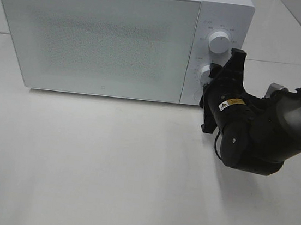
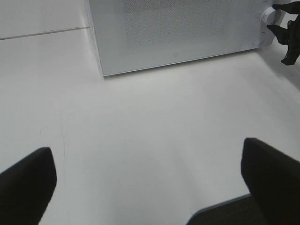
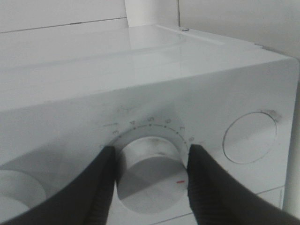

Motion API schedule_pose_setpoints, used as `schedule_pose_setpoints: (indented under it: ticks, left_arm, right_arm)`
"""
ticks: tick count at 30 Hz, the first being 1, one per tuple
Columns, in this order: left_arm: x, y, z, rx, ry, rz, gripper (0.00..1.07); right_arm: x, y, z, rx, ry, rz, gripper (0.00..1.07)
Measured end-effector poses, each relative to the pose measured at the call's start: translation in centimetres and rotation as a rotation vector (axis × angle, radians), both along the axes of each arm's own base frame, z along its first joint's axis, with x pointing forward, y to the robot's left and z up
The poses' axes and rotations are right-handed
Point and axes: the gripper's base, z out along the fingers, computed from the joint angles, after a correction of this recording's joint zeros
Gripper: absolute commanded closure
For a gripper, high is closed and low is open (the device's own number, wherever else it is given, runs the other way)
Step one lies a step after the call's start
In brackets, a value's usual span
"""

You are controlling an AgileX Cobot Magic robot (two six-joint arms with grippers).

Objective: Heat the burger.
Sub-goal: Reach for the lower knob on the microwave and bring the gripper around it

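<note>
The burger is out of view. The white microwave [image 1: 94, 34] stands at the back of the table with its door [image 1: 99, 40] shut and frosted, so I cannot see inside. My right gripper [image 1: 208, 79] is at the control panel, shut on the lower dial [image 1: 204, 72]. In the right wrist view its black fingers [image 3: 101, 187] press on both sides of that dial [image 3: 152, 180], whose red mark points toward the lower right of that picture. My left gripper [image 2: 150, 173] hangs open over bare table in front of the microwave [image 2: 178, 33], holding nothing.
An upper dial [image 1: 220, 42] sits above the held one. A round push button [image 3: 250, 137] lies beside the lower dial. The white table [image 1: 105, 167] stretches in front of the microwave. The right arm [image 1: 269, 132] reaches in from the right edge.
</note>
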Motion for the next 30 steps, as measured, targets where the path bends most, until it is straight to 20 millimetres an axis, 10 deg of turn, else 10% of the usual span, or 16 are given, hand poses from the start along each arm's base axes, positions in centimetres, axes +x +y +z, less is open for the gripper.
schedule_pose_setpoints:
  ticks: [30]
  left_arm:
    - [0.0, 0.0, 0.0, 0.0, 0.0, 0.0, 0.04]
  right_arm:
    - [-0.01, -0.03, -0.04, 0.111, 0.011, -0.026, 0.99]
